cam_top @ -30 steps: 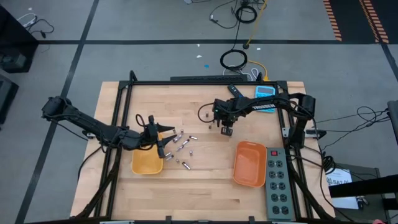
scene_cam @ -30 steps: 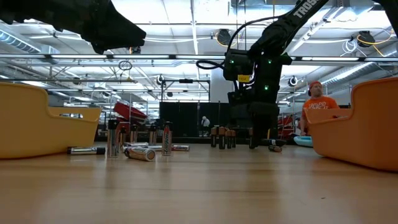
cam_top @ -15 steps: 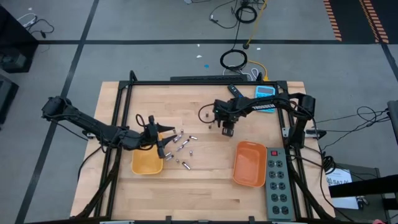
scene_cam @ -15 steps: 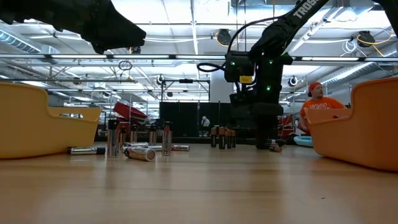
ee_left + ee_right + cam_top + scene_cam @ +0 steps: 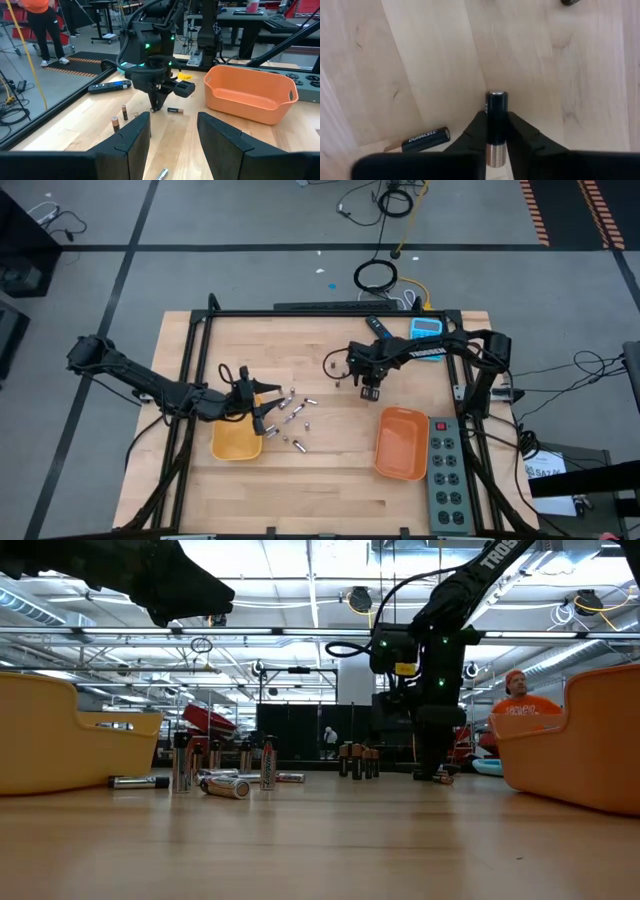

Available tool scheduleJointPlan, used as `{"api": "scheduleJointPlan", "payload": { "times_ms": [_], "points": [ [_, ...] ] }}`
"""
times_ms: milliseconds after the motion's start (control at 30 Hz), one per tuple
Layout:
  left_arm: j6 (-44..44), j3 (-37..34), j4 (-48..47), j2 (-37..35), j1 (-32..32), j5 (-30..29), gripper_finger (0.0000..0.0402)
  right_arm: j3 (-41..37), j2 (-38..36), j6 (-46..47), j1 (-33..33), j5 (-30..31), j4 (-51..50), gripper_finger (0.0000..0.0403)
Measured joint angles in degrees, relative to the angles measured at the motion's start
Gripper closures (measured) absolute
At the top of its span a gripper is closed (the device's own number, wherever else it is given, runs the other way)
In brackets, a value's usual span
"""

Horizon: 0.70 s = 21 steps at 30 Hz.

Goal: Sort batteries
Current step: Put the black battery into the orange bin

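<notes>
Nearest, the left hand (image 5: 262,408) hovers with fingers apart over the yellow tray (image 5: 236,440) beside scattered silvery batteries (image 5: 291,420). Farther back on the bench (image 5: 320,480), the right hand (image 5: 496,131) is clenched around a dark Duracell battery (image 5: 496,120); another Duracell (image 5: 422,138) lies beside it.

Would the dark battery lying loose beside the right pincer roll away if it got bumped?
Probably. The lying battery is a smooth cylinder on its side on bare wood, so a nudge likely rolls it. The right pincer grips a similar battery, apparently stiff.
</notes>
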Motion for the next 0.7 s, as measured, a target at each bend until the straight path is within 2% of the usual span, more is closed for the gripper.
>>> {"api": "scheduleJointPlan", "payload": {
  "times_ms": [367,600,700],
  "points": [
    [0.04,0.00,0.01,0.00,0.07,0.28,0.0227,1.95,-1.74,-1.75,0.00,0.11,-0.14,0.0382],
    [0.01,0.00,0.04,-0.02,0.12,0.31,0.0227,4.18,-5.75,-2.09,0.17,0.08,-4.41,0.0382],
    [-1.71,0.00,-0.17,-0.02,0.12,0.32,0.0227,4.42,-10.58,-0.88,1.61,-3.05,-7.25,0.0382]
  ]
}}
